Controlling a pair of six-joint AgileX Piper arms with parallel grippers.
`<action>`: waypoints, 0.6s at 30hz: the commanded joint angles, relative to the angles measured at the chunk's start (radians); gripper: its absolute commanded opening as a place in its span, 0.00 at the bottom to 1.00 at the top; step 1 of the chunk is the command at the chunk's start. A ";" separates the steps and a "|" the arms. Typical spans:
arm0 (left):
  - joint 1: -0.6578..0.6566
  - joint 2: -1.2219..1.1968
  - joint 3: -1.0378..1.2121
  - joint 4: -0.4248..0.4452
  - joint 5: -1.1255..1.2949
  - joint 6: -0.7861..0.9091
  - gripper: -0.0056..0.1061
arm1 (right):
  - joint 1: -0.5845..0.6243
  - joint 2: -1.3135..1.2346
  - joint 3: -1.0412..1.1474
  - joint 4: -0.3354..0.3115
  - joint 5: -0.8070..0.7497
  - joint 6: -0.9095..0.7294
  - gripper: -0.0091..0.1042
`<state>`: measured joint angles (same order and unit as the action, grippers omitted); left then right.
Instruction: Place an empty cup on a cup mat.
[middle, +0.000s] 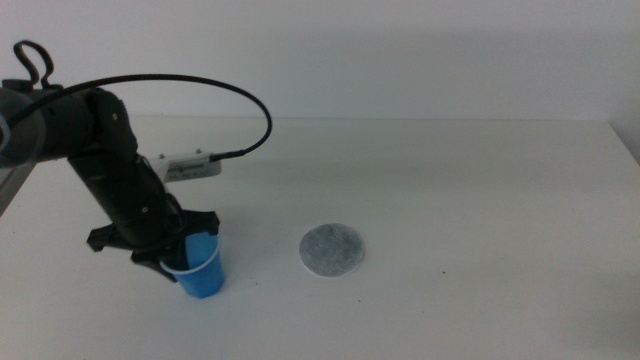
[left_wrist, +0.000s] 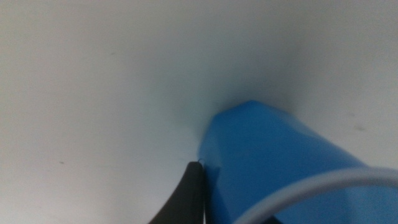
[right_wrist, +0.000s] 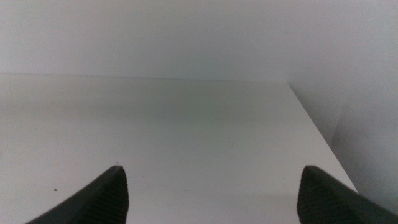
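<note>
Middle view: your left gripper (middle: 178, 255) is clamped on the blue cup (middle: 200, 272) at lower left; the cup mat (middle: 333, 249) lies apart, centre frame. Your right gripper (right_wrist: 211, 193) waits, jaws spread. A rim-only pinch may let the cup tilt or slip.

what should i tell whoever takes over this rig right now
Left gripper: at the blue cup, fingers around its rim; cup upright, seemingly still on the table.
Right gripper: open, empty, waiting out of the middle view.
Cup mat: bare, flat on the table, apart from the cup on the side away from the left arm.
Done: cup reached.
Left: lift it, carry it over the mat, set down, release.
</note>
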<state>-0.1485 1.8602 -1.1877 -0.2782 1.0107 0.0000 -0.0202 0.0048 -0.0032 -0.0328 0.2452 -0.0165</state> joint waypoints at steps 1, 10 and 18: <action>-0.036 -0.046 -0.024 -0.003 -0.007 -0.024 0.03 | 0.002 -0.005 0.003 -0.005 -0.007 -0.004 0.90; -0.238 0.020 -0.301 0.012 0.062 -0.139 0.03 | 0.002 -0.005 0.003 -0.005 -0.007 -0.004 0.90; -0.352 0.211 -0.523 0.070 0.143 -0.211 0.03 | 0.002 -0.005 0.003 -0.005 -0.007 -0.004 0.90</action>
<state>-0.4882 2.0487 -1.6787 -0.2290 1.1291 -0.1857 -0.0202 0.0048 -0.0032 -0.0328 0.2452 -0.0165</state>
